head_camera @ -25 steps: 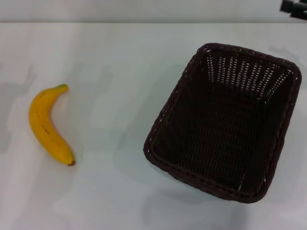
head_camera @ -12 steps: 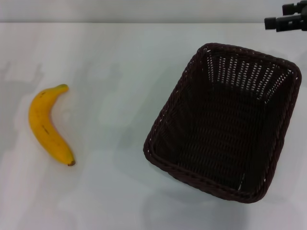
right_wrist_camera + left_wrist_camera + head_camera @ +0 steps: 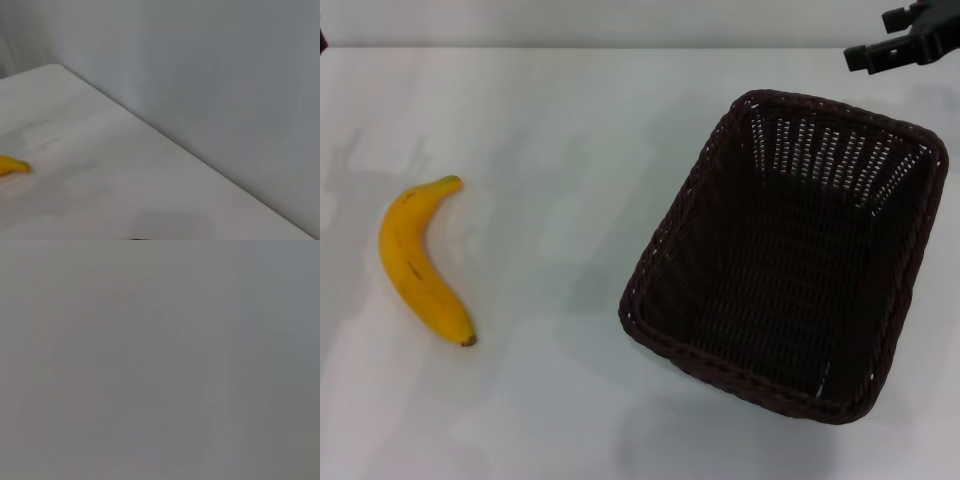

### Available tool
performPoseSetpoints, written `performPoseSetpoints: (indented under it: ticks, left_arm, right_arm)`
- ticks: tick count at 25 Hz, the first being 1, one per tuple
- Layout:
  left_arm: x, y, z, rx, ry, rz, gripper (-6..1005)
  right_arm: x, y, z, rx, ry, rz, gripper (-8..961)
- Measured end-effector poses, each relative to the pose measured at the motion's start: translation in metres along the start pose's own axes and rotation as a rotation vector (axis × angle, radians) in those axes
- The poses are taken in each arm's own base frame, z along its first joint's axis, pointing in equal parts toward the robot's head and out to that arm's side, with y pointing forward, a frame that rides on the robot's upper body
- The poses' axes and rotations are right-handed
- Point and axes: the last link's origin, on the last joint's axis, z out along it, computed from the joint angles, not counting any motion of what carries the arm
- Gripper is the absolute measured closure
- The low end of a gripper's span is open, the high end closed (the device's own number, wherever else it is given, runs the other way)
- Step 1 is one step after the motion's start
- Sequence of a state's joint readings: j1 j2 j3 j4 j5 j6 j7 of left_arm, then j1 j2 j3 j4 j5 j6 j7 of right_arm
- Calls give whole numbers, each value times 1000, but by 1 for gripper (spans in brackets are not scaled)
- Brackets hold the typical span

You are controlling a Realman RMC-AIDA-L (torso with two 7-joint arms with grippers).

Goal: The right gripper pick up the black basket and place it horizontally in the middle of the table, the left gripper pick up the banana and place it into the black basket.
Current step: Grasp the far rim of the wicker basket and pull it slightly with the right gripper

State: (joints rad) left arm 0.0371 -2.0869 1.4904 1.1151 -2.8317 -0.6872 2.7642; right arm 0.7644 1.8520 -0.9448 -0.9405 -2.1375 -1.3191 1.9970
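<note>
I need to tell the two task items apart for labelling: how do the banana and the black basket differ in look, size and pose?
The banana is bright yellow and smooth; the black basket is very dark woven wicker with slotted sides. The banana is a slim curved piece, the basket a far bigger open rectangle. The banana lies on the robot's left, the basket on its right, set askew. Both rest on the white table, untouched by any claw.
</note>
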Motion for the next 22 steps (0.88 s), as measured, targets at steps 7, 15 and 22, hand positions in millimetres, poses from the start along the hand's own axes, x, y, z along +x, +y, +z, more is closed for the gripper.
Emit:
performPoseSetpoints:
  ticks: [7,15,22]
  left_arm:
    - [0,2,0,-6,-1,-2,119]
    - [1,3,3,-11,4,-1,119]
    - [-1,3,2,-10,-1,-2,119]
  right_arm:
    - [-1,4,5,-16,96,-18,99]
    - [0,11,14,-32,181,-43,99]
    - [-2,22,28,-64,212,-67,100]
